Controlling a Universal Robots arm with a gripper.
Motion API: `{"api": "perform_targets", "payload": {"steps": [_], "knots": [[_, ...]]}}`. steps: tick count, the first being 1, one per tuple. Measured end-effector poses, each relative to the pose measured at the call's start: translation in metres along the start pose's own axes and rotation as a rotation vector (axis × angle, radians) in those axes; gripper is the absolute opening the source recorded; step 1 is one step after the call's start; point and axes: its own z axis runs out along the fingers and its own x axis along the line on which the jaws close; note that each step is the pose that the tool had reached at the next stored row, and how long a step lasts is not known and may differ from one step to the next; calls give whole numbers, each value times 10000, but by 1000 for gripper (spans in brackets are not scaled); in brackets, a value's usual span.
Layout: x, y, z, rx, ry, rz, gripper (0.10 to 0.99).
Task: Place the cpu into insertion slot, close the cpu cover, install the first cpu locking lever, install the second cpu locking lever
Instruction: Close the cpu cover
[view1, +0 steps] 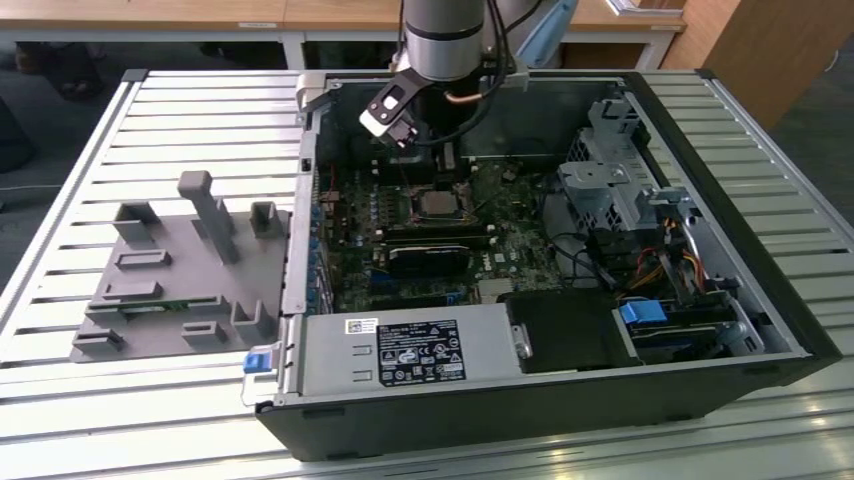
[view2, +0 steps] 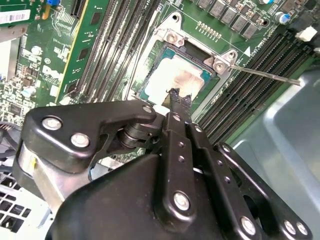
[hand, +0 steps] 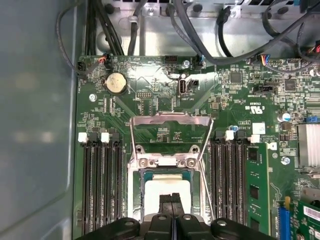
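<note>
**CPU seated, cover up, pincer closed over the chip**

Exterior view's left: grey parts fixture (view1: 174, 270) on the slatted table (view1: 80, 420), well apart from the job.

Centre: open computer case (view1: 534, 410), with the arm reaching down into it over the motherboard (view1: 521, 250).

Exterior view's right: drive cage (view1: 607, 190), not involved.

Detail from the wrist views:
- **Gripper:** the gripper (hand: 172, 200) has its fingers pressed together. I see nothing pinched between them.
- **Chip:** the cpu (hand: 167, 186) lies flat inside the insertion slot (hand: 135, 185), silvery face up with pale smeared residue on it. The fingertips hang over its near edge. I can't tell whether they touch it or sit just above.
- **Cover:** the cpu cover (hand: 170, 118) is a silvery frame with a cut-out centre and bare board showing through it. It is swung open off the socket's screwed hinge edge.
- **Lever:** in the second wrist view a thin locking lever (view2: 265, 75) sticks out from the hinge corner over the memory slots (view2: 250, 100). Reads as unlatched.

Key geometry: the cover sits dead ahead of the fingertips, on the far side of the chip from them. Its hinge edge runs square to the seam between the fingers.

My read: placing looks done, the cover is not yet closed, and the levers are not yet set.
</note>
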Motion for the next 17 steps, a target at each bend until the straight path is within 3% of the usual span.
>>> {"api": "perform_targets", "payload": {"steps": [8,17], "knots": [[-4,16,-198,0,0,0,106],[-70,24,-198,3,1,3,106]]}}
